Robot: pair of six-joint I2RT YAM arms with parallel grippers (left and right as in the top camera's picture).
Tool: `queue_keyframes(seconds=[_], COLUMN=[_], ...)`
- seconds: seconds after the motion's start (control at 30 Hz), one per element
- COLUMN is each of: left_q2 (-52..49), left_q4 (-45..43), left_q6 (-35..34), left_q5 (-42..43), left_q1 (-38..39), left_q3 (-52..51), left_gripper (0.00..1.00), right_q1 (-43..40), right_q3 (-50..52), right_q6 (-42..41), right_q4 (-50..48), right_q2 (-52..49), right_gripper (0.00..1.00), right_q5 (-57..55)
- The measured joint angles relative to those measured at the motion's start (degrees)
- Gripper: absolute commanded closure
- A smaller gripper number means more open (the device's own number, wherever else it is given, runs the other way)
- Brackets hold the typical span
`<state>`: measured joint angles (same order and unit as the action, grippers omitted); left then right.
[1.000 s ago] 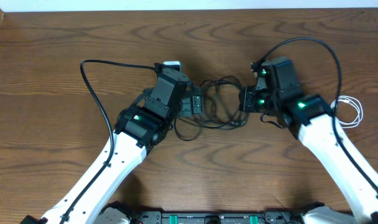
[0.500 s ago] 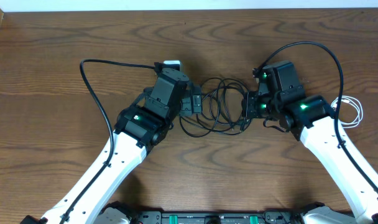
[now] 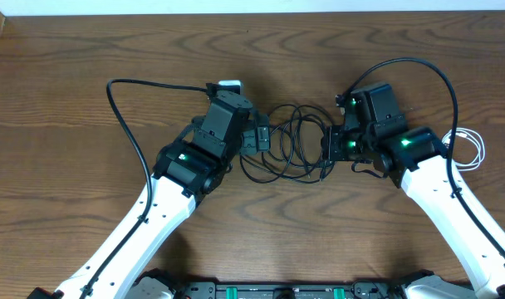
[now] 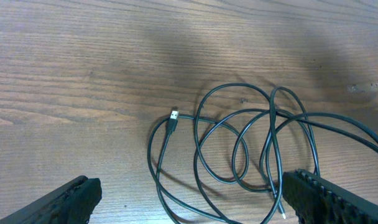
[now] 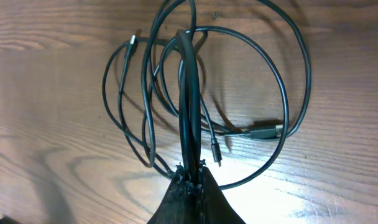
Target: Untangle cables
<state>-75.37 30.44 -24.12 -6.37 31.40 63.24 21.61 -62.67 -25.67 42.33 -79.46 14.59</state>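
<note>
The right hand (image 5: 190, 179) is pinched tight on a black cable (image 5: 188, 99), which runs up from the fingertips toward the wrist camera as a thick dark strand. Whether one strand or two sit in the grip is hard to make out. Around it the other loops of the black cables (image 3: 290, 141) lie overlapping on the table (image 3: 86, 208), about mid-table between the two hands. Where they cross, one cable cannot be told from the other. The left hand (image 4: 192, 182) hangs wide over the tangle's left side, holding nothing, with a small plug (image 4: 174, 117) just ahead of it. The white cable (image 3: 473, 148) lies looped toward the table's right edge, which is cut off, and is partly hidden by the right arm (image 3: 443, 191)
</note>
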Motion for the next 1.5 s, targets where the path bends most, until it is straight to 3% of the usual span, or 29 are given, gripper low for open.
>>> queue_keyframes(seconds=[0.4,0.9,1.13,1.5], left_q2=[0.0,-3.3,-7.0,-7.3], left_q4=[2.7,7.0,7.1,6.6], left_q6=[-1.8,-20.6,-22.6,-22.7], left_q5=[0.0,0.0,0.0,0.0], left_q1=[0.0,0.0,0.0,0.0], left_q3=[0.0,0.0,0.0,0.0], left_gripper=[0.01,0.01,0.01,0.01], right_q1=[0.0,-0.2,-0.2,-0.2], right_q3=[0.0,0.0,0.0,0.0], right_q6=[-1.1,-1.3,5.8,7.6], right_q4=[0.5,-4.5,-6.2,-6.2], right_q2=[0.0,0.0,0.0,0.0], right_gripper=[0.99,0.99,0.99,0.99], right_q5=[0.2,6.6,16.3,19.3])
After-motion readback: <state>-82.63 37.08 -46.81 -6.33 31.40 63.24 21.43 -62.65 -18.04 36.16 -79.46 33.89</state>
